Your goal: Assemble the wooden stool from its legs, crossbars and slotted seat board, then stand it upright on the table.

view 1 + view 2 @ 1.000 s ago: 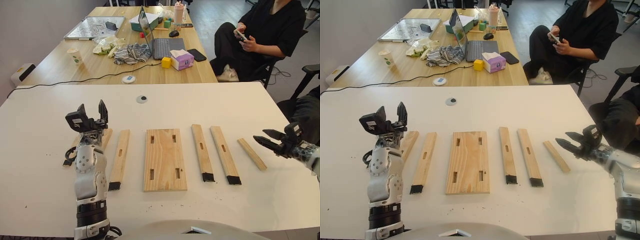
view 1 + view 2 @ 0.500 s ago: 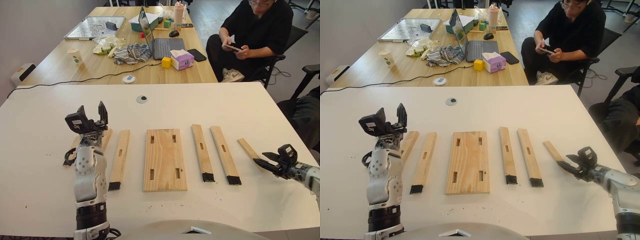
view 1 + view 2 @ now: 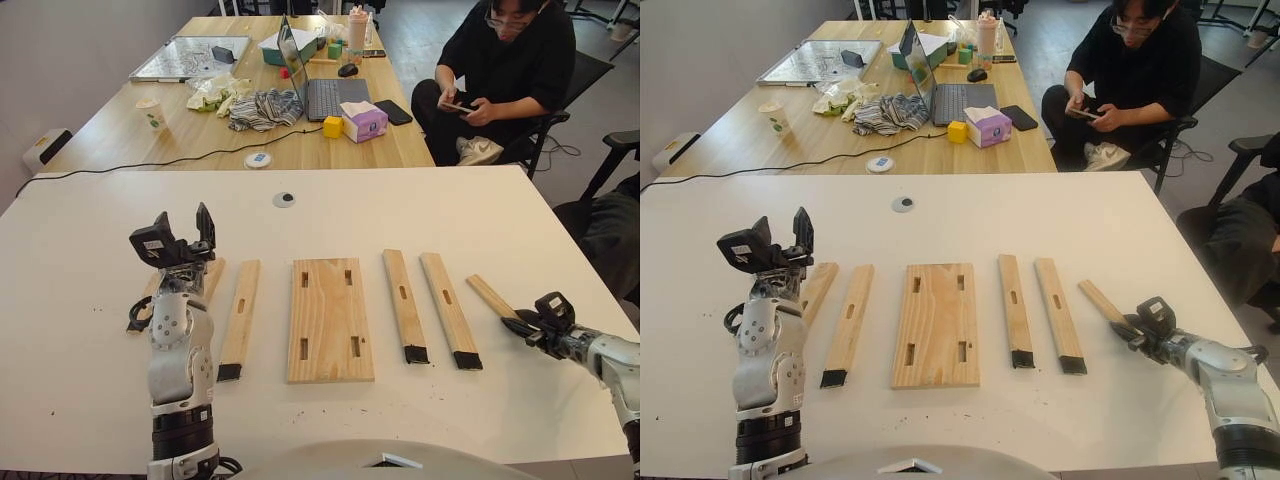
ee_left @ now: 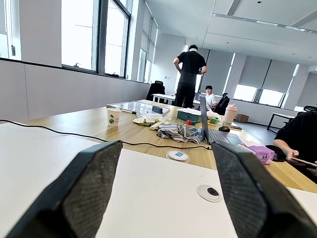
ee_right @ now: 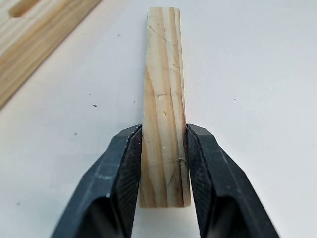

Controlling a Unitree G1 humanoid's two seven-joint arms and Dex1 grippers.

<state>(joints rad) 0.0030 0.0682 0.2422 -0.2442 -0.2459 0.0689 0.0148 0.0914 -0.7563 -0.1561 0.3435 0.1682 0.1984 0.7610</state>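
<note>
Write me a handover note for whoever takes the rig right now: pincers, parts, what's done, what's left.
Left pincer: open, empty, held above the left side of the table.
Right pincer: shut on the near end of the right crossbar, which lies flat.
Parts: seat board flat in the middle; left leg beside it; inner right leg and outer right leg on its other side; leftmost strip partly hidden behind the left arm.
Done: nothing joined yet.
Left: all assembly, then stand the stool upright.
</note>
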